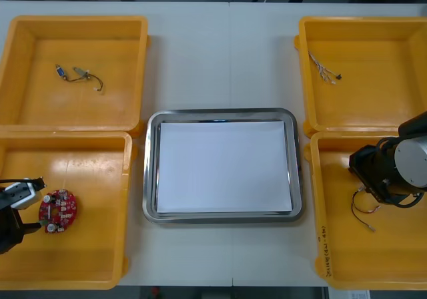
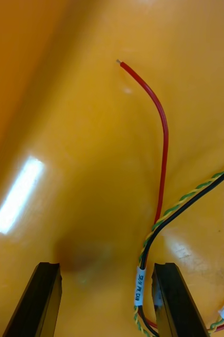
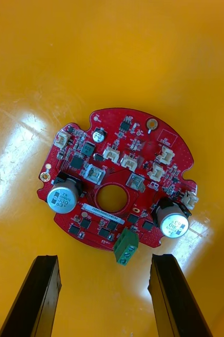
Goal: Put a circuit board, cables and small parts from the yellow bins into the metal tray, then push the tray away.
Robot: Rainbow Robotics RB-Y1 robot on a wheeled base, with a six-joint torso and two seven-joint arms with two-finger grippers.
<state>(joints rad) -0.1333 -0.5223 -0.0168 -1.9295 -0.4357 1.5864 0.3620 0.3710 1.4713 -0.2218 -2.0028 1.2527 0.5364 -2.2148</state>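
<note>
The left jaws stand wide apart and empty, low over the floor of the near left bin (image 1: 87, 252). The board (image 3: 114, 181) lies flat just beyond their tips, not between them, near that bin's middle at the near left corner of the surface (image 1: 220, 52). The right jaws are as wide and also empty, down in the near right bin (image 1: 373, 265) at the surface's near right corner. The cable (image 2: 163, 152) runs its white label (image 2: 138, 287) along the inner face of one jaw, and its red strand curves away past the tips. The board looks stiff, light and fragile. It is best pinched across its bare rim, clear of the two capacitors (image 3: 63, 194) and the green block (image 3: 125, 250), and lying flat on a glossy floor it may slide before the jaws bite. The cable is limp and light and will droop and trail, so the labelled stretch, where the strands run together, seems the surest hold. The tray (image 1: 152, 165), white inside, sits at the surface's middle with nothing in it. The cable's lower run leaves the wrist view, the label's print is only partly readable, and in the front view the right arm covers part of the cable. What lies in the two far bins looks like small cables.
</note>
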